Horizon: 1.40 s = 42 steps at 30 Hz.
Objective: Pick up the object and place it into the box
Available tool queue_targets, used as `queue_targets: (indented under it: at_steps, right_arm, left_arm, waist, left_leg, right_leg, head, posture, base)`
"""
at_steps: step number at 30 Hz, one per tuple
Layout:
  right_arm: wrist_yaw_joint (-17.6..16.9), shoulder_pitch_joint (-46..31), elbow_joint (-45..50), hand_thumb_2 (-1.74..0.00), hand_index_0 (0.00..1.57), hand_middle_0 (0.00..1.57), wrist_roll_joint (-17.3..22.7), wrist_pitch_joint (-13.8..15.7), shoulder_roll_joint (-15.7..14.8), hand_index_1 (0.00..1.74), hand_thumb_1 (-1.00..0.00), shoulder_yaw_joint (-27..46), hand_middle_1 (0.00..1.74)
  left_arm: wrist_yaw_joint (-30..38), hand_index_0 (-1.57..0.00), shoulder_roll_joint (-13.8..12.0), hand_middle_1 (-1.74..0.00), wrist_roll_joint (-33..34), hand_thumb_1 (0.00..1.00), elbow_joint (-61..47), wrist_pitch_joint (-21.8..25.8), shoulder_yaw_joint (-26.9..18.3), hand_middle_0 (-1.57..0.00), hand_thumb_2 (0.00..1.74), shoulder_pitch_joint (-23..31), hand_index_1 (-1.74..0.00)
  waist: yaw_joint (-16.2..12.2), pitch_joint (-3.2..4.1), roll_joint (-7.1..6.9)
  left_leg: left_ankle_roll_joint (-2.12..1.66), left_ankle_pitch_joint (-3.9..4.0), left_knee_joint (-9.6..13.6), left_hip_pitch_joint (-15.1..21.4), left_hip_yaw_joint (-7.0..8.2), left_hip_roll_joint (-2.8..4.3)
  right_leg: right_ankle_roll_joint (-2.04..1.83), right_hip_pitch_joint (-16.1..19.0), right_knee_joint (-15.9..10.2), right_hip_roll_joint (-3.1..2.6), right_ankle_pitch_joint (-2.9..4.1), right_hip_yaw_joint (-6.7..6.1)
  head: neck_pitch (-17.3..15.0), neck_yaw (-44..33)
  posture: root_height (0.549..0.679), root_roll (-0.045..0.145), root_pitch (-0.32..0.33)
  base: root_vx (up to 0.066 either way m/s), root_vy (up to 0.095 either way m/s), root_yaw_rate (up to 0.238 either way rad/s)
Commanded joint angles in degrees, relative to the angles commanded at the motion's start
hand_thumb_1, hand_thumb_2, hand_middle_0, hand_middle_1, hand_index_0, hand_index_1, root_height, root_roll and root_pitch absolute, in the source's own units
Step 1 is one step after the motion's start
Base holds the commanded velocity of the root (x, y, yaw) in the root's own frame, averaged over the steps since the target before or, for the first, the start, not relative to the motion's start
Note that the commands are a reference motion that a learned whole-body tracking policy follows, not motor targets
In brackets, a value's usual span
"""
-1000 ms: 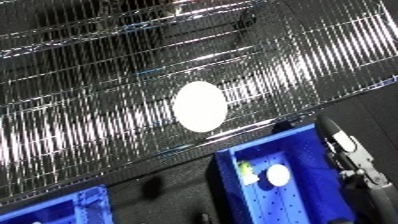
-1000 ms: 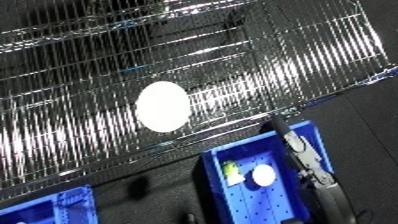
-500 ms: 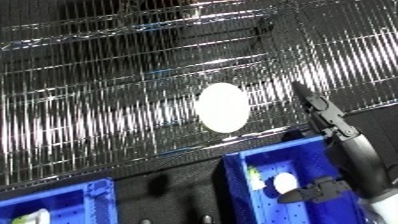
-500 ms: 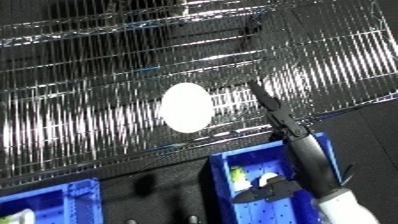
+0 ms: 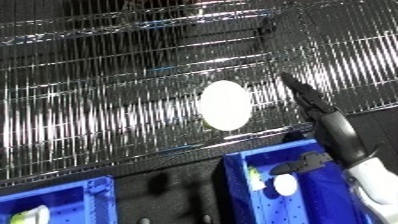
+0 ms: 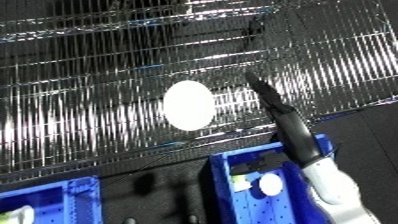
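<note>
Right robot hand [image 5: 324, 122], fingers straight and apart from thumb, reaches over wire shelf [image 5: 107, 100]; white egg [image 5: 224, 105] at its 9 o'clock, untouched.

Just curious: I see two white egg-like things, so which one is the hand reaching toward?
The larger white oval on the wire shelf. The right hand stretches straight fingers beside it; the smaller white one lies below in the blue bin.

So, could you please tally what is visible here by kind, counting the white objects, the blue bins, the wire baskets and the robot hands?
White objects: 3, one in the wire basket, one in the right bin, one in the left bin
Blue bins: 2, right and left
Wire baskets: 1
Robot hands: 2, right and left
Total: 8
</note>
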State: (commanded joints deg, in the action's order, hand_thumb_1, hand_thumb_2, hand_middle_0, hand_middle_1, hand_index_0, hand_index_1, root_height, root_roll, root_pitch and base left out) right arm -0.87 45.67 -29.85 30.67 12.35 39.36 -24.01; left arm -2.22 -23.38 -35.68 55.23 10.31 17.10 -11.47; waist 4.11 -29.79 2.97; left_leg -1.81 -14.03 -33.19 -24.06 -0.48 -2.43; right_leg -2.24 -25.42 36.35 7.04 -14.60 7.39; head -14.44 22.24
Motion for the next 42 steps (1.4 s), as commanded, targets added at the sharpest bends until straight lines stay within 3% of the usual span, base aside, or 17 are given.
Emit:
queue_targets:
  at_steps: [6, 14, 32, 42]
  right_arm:
    - [-1.53, 3.69, -5.14, 0.00, 0.00, 0.00, -0.32, -1.98, -0.55, 0.00, 0.00, -2.16, 0.00]
    - [-1.11, 7.82, -9.01, 0.00, 0.00, 0.00, 0.28, -4.16, -1.46, 0.00, 0.00, -4.36, 0.00]
    - [1.43, 14.71, -11.28, 0.00, 0.00, 0.00, 0.42, -5.91, -4.68, 0.00, 0.00, -7.67, 0.00]
    - [2.97, 16.65, -12.57, -0.87, 0.79, 0.79, 0.95, -7.14, -5.73, 0.87, -0.50, -8.63, 0.87]
  left_arm:
    - [0.16, 0.00, 0.22, 0.00, -0.39, 0.00, -0.95, 0.03, 1.30, 0.00, 0.00, 0.05, 0.00]
    - [0.36, 0.00, 0.54, 0.00, -0.64, 0.00, -2.27, -0.41, 2.28, 0.00, 0.00, 0.49, 0.00]
    - [0.89, 0.00, 1.56, 0.00, -1.11, 0.00, -4.47, -0.62, 4.08, 0.00, 0.00, 1.16, 0.00]
    - [0.92, 0.00, 2.24, 0.00, -1.39, 0.00, -5.63, -0.63, 4.62, 0.00, 0.00, 1.89, 0.00]
  waist:
    - [0.68, 0.00, 0.75]
    - [1.71, 0.00, 1.59]
    - [3.58, 0.00, 2.90]
    - [4.38, 0.00, 3.47]
  left_leg:
    - [0.08, 0.10, -0.12, -0.99, -0.02, -0.27]
    - [0.13, 0.15, -0.28, -2.23, -0.08, -0.69]
    - [0.17, 0.56, -0.02, -3.41, -0.31, -1.22]
    - [0.33, 0.63, 0.04, -3.60, -0.42, -1.67]
  right_leg:
    - [0.29, -1.24, 0.47, 0.15, 0.02, 0.06]
    - [0.65, -2.60, 1.04, 0.36, -0.10, 0.26]
    - [0.95, -4.08, 1.66, 1.04, -0.18, 0.71]
    - [1.11, -4.36, 2.16, 1.33, -0.39, 0.84]
  head:
    - [0.97, 2.22]
    - [1.76, 4.59]
    - [3.48, 8.59]
    - [4.08, 9.77]
  posture:
    - [0.649, 0.072, 0.068]
    - [0.648, 0.076, 0.083]
    - [0.646, 0.082, 0.098]
    - [0.646, 0.084, 0.100]
  base:
    - [0.014, 0.026, 0.033]
    - [0.019, 0.024, 0.038]
    - [0.018, 0.021, 0.033]
    - [0.011, 0.021, 0.031]
